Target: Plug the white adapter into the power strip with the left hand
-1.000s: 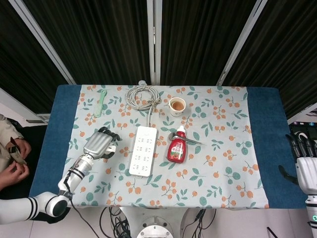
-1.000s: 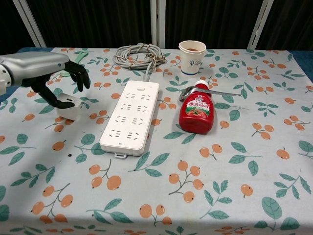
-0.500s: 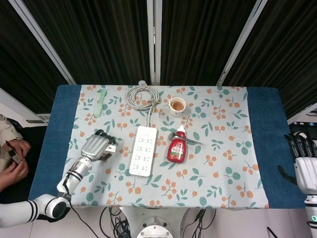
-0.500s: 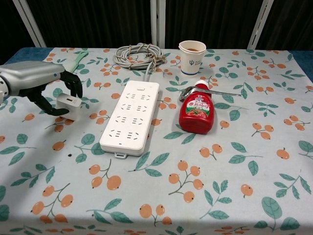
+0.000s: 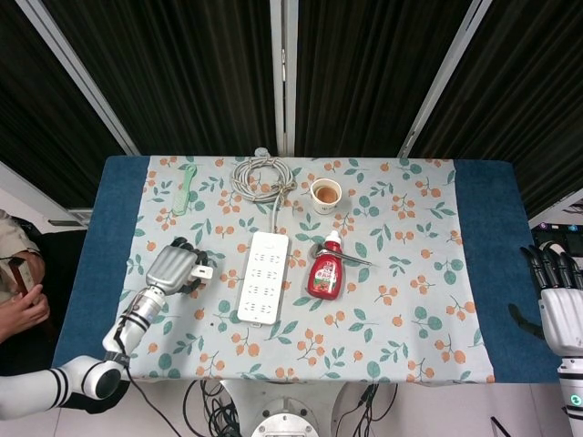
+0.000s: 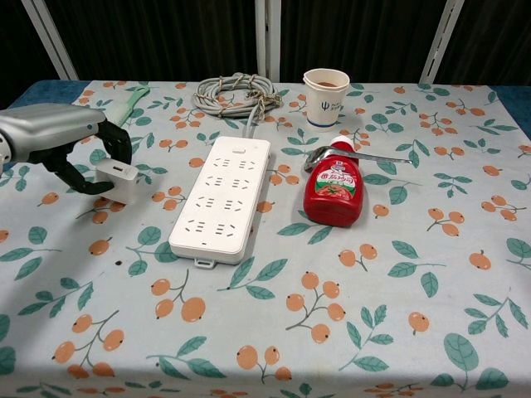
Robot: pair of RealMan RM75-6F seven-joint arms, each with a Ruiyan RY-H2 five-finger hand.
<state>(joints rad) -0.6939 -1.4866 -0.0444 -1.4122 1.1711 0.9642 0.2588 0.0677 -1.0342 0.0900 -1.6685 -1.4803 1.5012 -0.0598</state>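
Note:
The white adapter [image 6: 119, 177] sits left of the white power strip [image 6: 220, 196], at the table's left side. My left hand [image 6: 68, 139] grips it, fingers behind its far side and thumb against its near side. The head view shows the left hand [image 5: 173, 267] covering most of the adapter [image 5: 204, 270], with a gap between it and the power strip [image 5: 262, 277]. Whether the adapter is lifted off the cloth I cannot tell. My right hand [image 5: 557, 305] hangs beyond the table's right edge, fingers spread and holding nothing.
A red ketchup bottle [image 6: 333, 189] and a spoon [image 6: 357, 154] lie right of the strip. Behind it are the coiled grey cable [image 6: 236, 92] and a paper cup [image 6: 325, 86]. A green utensil [image 6: 133, 99] lies far left. A person's hand [image 5: 20, 305] shows at the left edge.
My left hand's fingers have curled in around the adapter, and the hand has lowered while the adapter has stayed in place. The right hand has barely moved.

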